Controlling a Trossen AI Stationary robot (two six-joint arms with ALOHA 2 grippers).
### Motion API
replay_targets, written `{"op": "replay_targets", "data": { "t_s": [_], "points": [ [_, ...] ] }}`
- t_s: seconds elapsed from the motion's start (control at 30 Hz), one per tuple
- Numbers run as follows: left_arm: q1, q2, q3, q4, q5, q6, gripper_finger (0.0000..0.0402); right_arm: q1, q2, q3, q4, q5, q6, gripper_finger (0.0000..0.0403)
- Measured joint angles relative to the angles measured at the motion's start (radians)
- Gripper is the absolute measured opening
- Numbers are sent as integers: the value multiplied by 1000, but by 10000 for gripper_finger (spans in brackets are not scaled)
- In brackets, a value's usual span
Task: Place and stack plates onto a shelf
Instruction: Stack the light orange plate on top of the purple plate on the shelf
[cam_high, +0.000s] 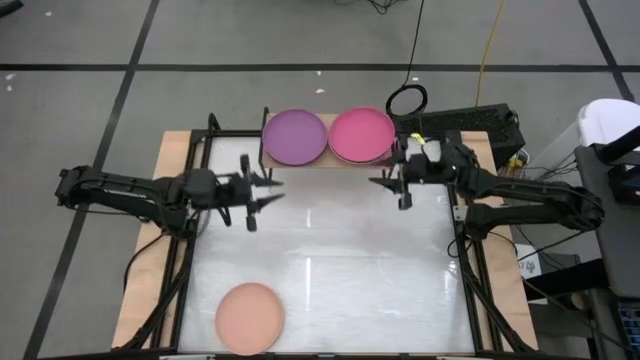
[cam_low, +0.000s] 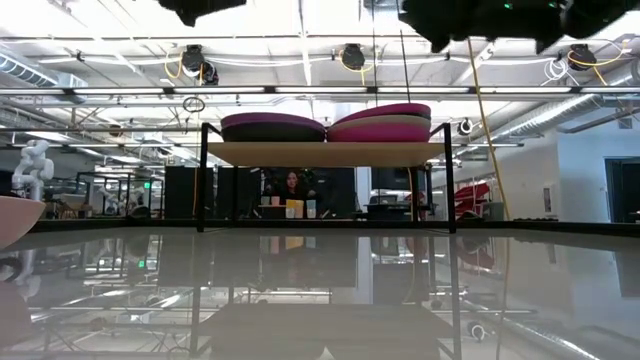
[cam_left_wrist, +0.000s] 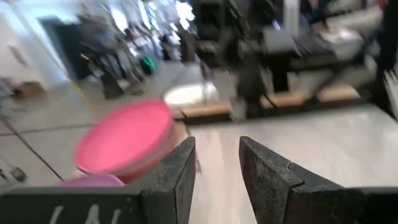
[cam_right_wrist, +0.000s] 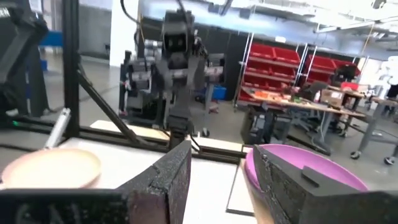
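So the shelf (cam_high: 330, 160) sits at the far edge of the table (cam_high: 330, 270), and it's already loaded: a purple-topped stack (cam_high: 294, 136) on one side and a pink-topped stack (cam_high: 360, 134) right next to it, close enough that the rims nearly touch. From the low view you can see a cream plate (cam_low: 385, 121) sandwiched in the pink pile, and something dark under the purple one. The only plate left on the table is the peach plate (cam_high: 250, 316), sitting way down at the near edge on the left arm's side, well apart from everything. The left gripper (cam_high: 262, 191) hovers in front of the purple stack with its fingers spread and nothing between them; the right gripper (cam_high: 390, 185) hovers in front of the pink stack, fingers also apart and empty. My guess is the peach one goes next. It looks like a light, stiff, shallow dish with a matte finish, so probably not too slippery, but it lies flat, so there's no way to get under it. The raised rim is the only real spot to pinch, one finger inside and one outside. If it's pinched off-centre like that it'll likely droop or swing, so I'd go slow carrying it over.
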Motion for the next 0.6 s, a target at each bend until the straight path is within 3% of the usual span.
{"op": "replay_targets", "data": {
  "t_s": [0.2, 0.4, 0.6],
  "points": [
    [-85, 66, 46, -226, 2, -131, 131, 22, -71, -151, 169, 54, 54, 153],
    [-170, 159, 120, -479, 8, -295, 131, 31, -81, -218, 272, 76, 64, 153],
    [-225, 265, 142, -528, 141, -431, 131, 31, -81, -238, 277, 76, 98, 153]
  ]
}}
